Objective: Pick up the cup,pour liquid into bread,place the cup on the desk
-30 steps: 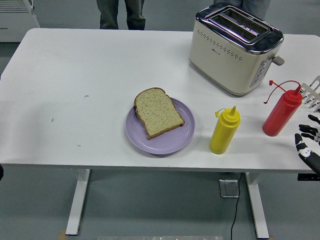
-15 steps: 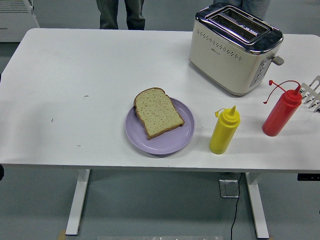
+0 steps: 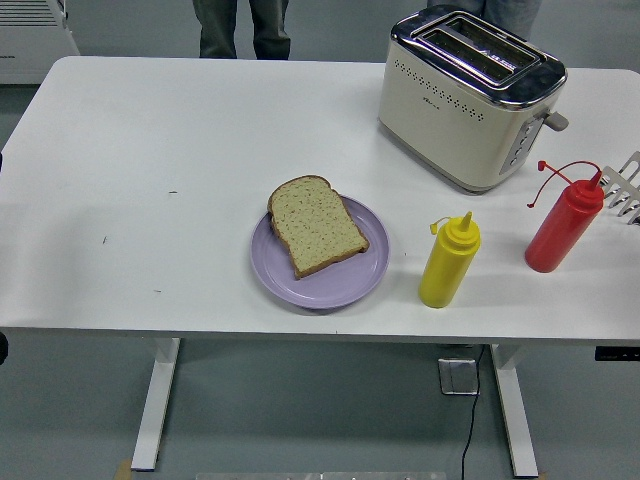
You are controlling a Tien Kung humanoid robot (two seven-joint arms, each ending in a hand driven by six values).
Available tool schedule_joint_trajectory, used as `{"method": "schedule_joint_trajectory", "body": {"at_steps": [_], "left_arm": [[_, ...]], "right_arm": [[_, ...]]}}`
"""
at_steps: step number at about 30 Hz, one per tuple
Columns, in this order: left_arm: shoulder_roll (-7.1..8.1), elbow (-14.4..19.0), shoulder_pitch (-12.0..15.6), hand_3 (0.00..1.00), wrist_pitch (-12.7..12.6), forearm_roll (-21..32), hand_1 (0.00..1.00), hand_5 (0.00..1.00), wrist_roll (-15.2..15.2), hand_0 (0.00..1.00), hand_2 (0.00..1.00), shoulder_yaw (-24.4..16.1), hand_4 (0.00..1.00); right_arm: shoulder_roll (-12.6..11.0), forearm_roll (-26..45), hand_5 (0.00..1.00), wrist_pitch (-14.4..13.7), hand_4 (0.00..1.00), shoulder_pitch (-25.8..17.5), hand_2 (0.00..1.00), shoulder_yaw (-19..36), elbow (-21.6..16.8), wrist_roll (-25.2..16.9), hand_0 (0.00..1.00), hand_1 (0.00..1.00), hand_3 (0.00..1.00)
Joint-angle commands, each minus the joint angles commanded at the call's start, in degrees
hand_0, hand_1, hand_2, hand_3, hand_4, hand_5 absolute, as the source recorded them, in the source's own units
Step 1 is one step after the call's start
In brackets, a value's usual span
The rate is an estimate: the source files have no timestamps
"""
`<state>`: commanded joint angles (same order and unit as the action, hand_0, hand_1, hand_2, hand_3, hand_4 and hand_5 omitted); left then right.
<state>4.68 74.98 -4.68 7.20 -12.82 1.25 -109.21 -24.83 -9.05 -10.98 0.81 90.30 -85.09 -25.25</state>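
A slice of brown bread (image 3: 316, 226) lies on a purple plate (image 3: 348, 285) near the table's front middle. A yellow squeeze bottle (image 3: 449, 260) stands upright to the right of the plate. A red squeeze bottle (image 3: 564, 226) with its cap hanging open stands further right. No cup is visible. Neither robot hand is in view.
A cream and chrome toaster (image 3: 468, 95) stands at the back right. A white rack (image 3: 626, 182) pokes in at the right edge. A person's legs (image 3: 243, 26) show at the table's far side. A small dark shape (image 3: 3, 346) sits at the left edge, below the table edge.
The right hand, visible at the right edge one second ago, has withdrawn out of the picture. Nothing on the table has moved.
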Motion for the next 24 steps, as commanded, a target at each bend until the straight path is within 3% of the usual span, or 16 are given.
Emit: {"method": "schedule_joint_trajectory", "body": {"at_steps": [1,5,12,13,24], "left_arm": [[-0.01,0.0,0.0,0.815,0.0,0.0,0.818,0.998,0.0,0.827,0.859,0.0,0.654],[0.01,0.0,0.1,0.815,0.1,0.0,0.818,0.998,0.0,0.827,0.859,0.2,0.654],[0.01,0.0,0.2,0.815,0.1,0.0,0.818,0.998,0.0,0.827,0.86,0.1,0.654],[0.0,0.0,0.2,0.815,0.1,0.0,0.817,0.998,0.0,0.827,0.859,0.1,0.654],[-0.02,0.1,0.2,0.815,0.1,0.0,0.818,0.998,0.0,0.827,0.859,0.0,0.654]], "right_arm": [[0.0,0.4,0.365,0.4,0.509,0.3,0.767,0.3,0.5,0.5,0.757,0.751,0.799],[0.3,2.1,0.365,3.8,0.509,2.1,0.767,2.3,4.3,4.9,0.757,0.751,0.799],[0.8,2.1,0.395,7.2,0.497,3.3,0.778,3.0,7.9,7.9,0.778,0.763,0.805],[0.9,2.1,0.441,7.4,0.497,3.4,0.791,2.9,8.2,8.1,0.791,0.772,0.81],[1.8,3.0,0.448,7.9,0.498,3.6,0.792,2.8,10.5,8.4,0.794,0.773,0.81]]}}
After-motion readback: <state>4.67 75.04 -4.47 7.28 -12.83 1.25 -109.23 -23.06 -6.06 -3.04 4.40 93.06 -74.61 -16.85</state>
